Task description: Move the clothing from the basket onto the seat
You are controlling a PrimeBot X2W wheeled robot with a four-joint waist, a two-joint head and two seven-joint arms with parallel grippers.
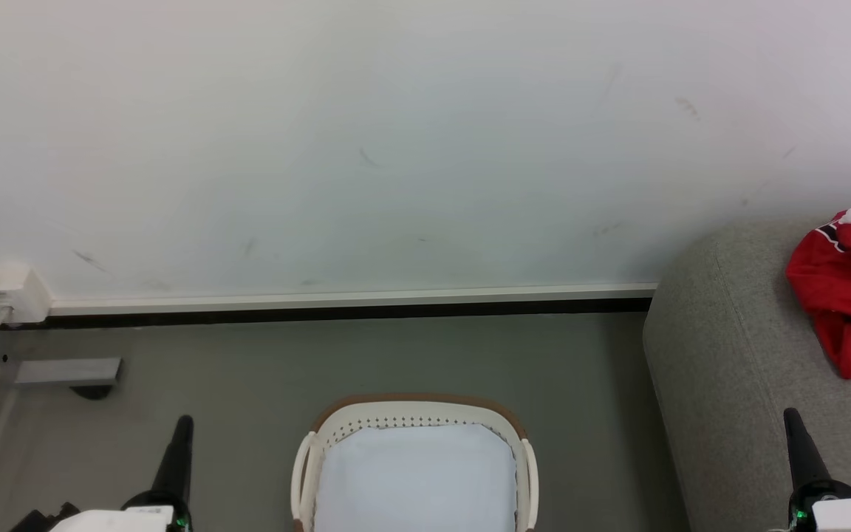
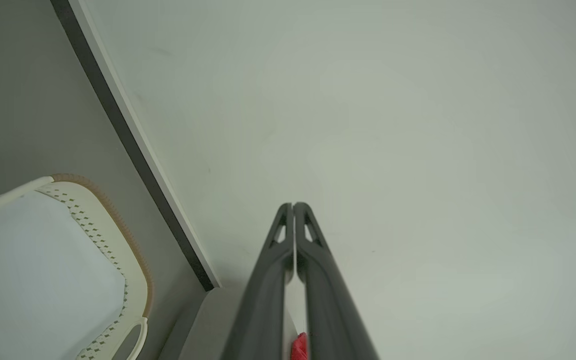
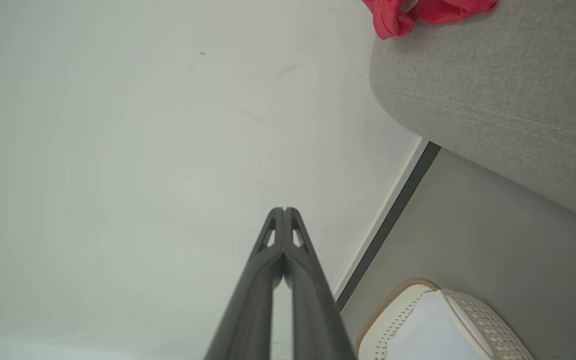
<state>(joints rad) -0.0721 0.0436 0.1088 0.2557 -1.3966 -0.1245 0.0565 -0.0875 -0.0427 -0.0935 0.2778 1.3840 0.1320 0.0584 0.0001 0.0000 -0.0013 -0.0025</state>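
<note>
Clothing: the red sports jersey (image 1: pixel 850 295), white panels and dark-edged stripe trim, lies bunched in a heap on the seat, not in the basket. Its right part runs off the head view.

Seat: the large, rounded light-grey fabric sofa (image 1: pixel 728 384) with a stitched seam. The jersey rests on its top face, set back from the rounded corner nearest the basket, toward the wall-side edge.

Basket: the oval cream-white perforated plastic laundry basket (image 1: pixel 414 403) with a brown woven-look rim stands on the grey floor (image 1: pixel 248 369), near the sofa's side but apart from it. Inside I make out the plain white cloth lining (image 1: pixel 414 480) and no red fabric.

Left gripper: the left gripper (image 2: pixel 293 205) has its two long dark fingers pressed together tip to tip, pinching nothing. It is beside the basket's left side.

Right gripper: the right gripper (image 3: pixel 284 210) is likewise pressed together and empty. In the head view it is over the sofa's grey fabric, just below the jersey.

Surroundings: pale wall (image 1: pixel 396 148), white skirting board (image 1: pixel 351 299) over a dark strip, small white socket box (image 1: pixel 8 292) at the wall's lower left.

Step in hand: I judge the transfer finished, with both arms parked and nothing left to lift.

Next move: I'd call for no further grasp, only a check that the heap sits far enough from the sofa's edge not to slide off. If it creeps, nudge it inward.
</note>
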